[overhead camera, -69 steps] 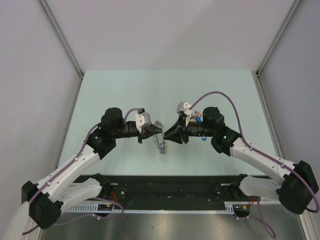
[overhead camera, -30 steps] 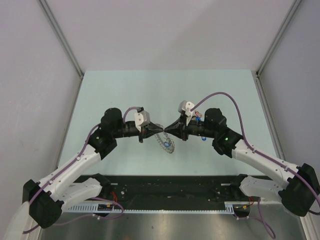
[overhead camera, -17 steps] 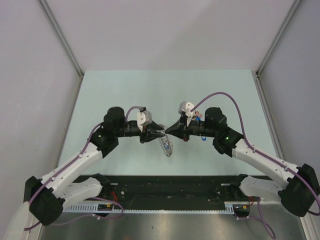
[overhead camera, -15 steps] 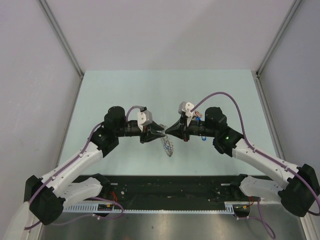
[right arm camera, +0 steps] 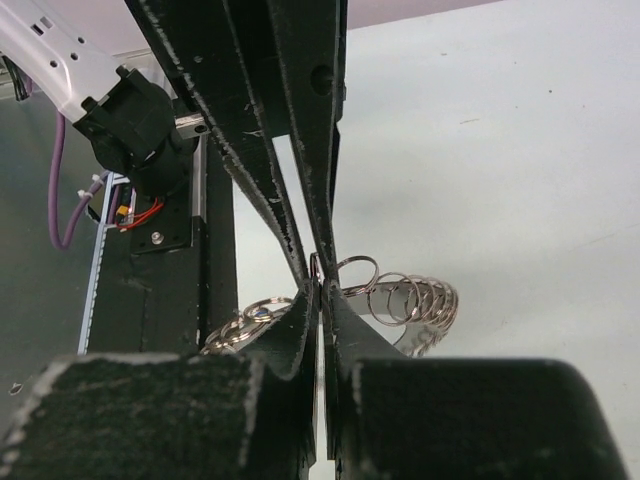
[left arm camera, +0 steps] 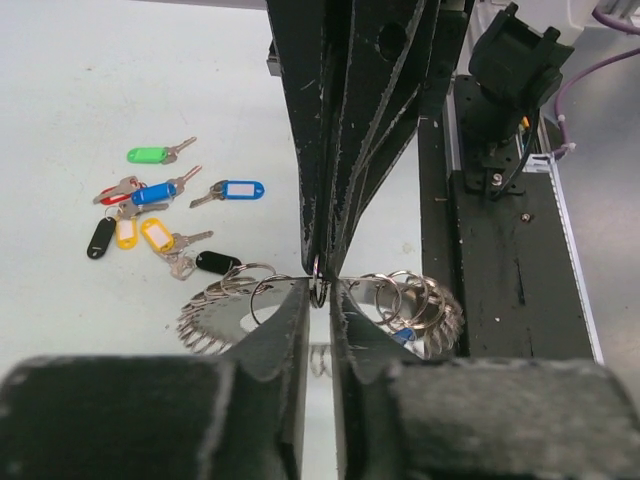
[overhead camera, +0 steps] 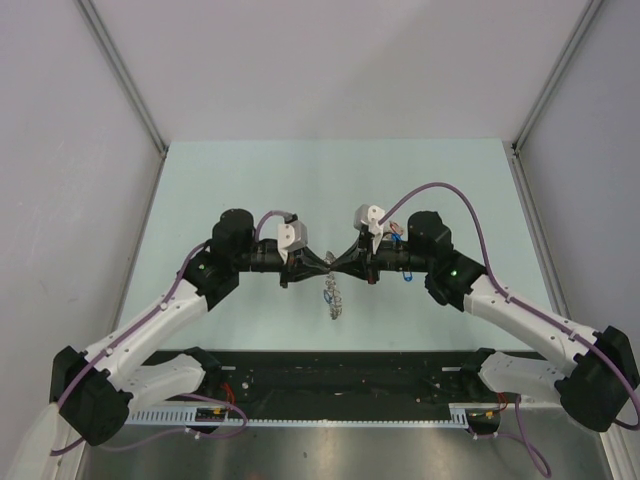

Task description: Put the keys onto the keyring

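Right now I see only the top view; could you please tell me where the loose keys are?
Observer: The left wrist view shows the keys clustered on the table, beside the keyring.
Operator: Thanks. What is pinched on the right side?
Observer: The right gripper is shut on one small loop of the keyring.
Operator: And on the left?
Observer: The left gripper flanks that same loop, with a narrow gap between its fingers; I cannot tell if it grips.

Robot lab: walled test table
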`<state>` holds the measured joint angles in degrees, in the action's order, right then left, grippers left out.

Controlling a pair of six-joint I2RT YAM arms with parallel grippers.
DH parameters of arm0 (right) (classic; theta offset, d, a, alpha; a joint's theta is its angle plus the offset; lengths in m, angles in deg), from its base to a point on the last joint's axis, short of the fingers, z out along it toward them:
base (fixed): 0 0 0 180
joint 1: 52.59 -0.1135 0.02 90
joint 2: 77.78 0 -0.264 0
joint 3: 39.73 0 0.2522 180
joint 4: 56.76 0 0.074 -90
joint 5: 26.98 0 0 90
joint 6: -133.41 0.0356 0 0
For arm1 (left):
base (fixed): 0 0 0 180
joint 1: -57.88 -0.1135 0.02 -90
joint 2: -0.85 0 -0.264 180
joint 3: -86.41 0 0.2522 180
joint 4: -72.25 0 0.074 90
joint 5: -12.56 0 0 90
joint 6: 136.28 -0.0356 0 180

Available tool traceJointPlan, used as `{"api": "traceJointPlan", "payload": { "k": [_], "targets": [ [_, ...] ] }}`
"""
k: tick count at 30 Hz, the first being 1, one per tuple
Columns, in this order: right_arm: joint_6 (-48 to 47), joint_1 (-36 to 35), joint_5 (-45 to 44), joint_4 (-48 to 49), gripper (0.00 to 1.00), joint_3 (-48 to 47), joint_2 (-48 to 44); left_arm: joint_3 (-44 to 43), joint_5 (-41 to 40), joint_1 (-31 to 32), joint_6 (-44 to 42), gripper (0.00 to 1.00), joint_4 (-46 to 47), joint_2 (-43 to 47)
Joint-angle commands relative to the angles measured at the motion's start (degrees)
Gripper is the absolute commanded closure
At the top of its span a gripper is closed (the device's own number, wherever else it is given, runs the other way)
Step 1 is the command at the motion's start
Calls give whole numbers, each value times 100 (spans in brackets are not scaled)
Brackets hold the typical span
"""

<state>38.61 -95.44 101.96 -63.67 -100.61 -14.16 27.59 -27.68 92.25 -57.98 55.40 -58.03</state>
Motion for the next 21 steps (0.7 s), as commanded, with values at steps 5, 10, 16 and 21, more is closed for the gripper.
{"api": "traceJointPlan", "payload": {
  "k": [5,10,16,21],
  "targets": [
    [-92,-48,219,132,100,-386,46,-170,149,17,-61,99,80,25],
    [84,57,-114,-236,59,-386,-50,-73,-97,17,239,100,459,7],
    [418,549,-738,-965,23,-386,-454,6,-545,17,406,100,599,42],
    [769,918,-1774,-1625,19,-386,-675,58,-967,-35,520,100,678,139]
  ]
}}
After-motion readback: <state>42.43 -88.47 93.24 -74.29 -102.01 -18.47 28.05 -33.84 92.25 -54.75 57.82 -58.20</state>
